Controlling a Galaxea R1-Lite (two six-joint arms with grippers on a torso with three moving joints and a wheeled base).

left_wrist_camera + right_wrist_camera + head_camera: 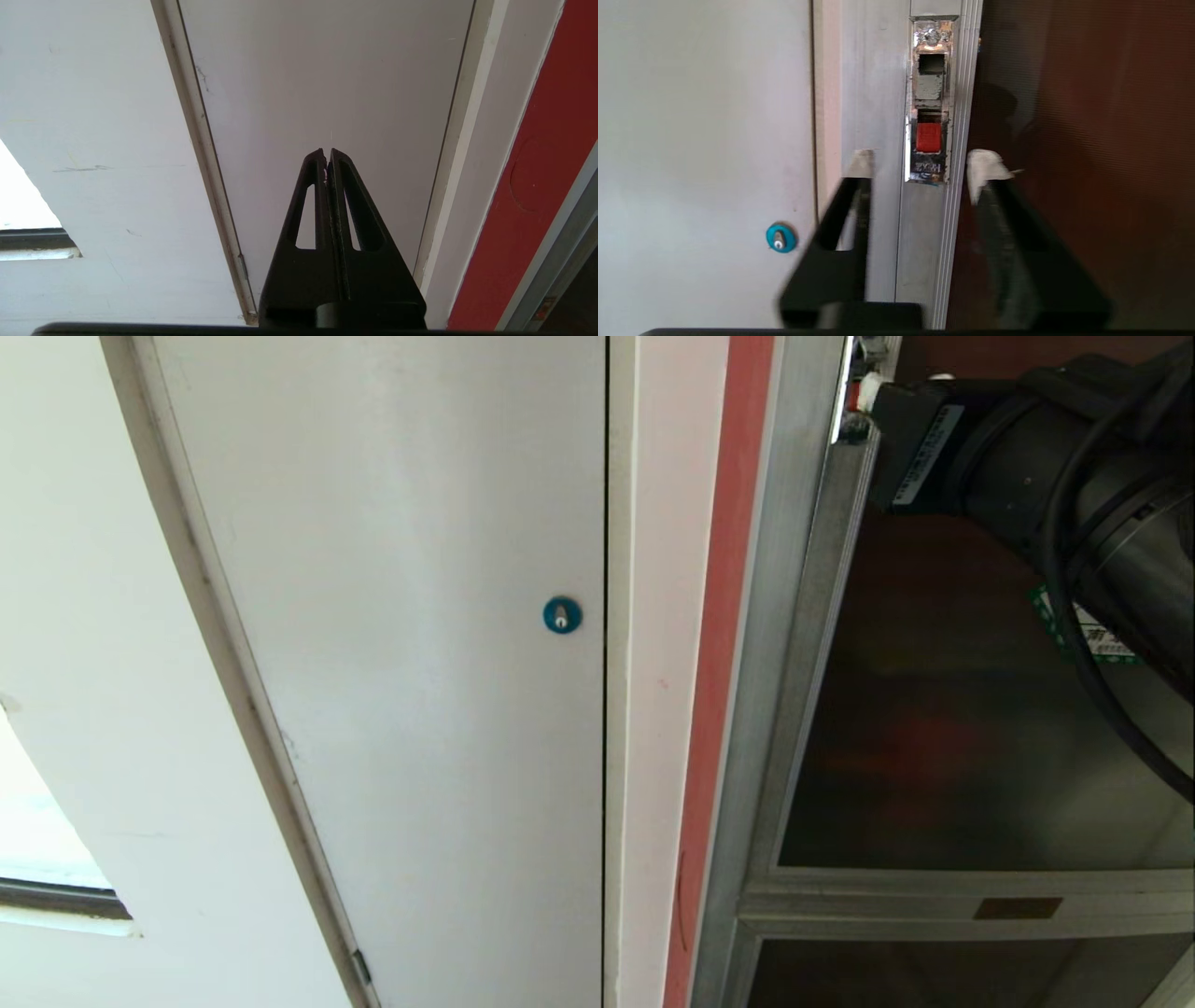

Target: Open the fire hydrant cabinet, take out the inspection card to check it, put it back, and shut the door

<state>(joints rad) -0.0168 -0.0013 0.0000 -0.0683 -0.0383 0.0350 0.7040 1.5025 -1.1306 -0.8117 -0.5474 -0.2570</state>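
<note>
Our right pincer hangs released, fingers apart either side of the red-marked latch on the door of the fire hydrant cabinet, not touching. Left pincer clenched, empty, facing the grey-white panel door. We see no inspection card.

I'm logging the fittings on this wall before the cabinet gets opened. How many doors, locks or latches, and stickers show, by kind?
Grey-white panel door: 1
Tinted glass doors: 2, the large door and a lower glass door
Blue round lock: 1
Red-marked latch: 1
Green-bordered sticker: 1
Total: 6
</note>
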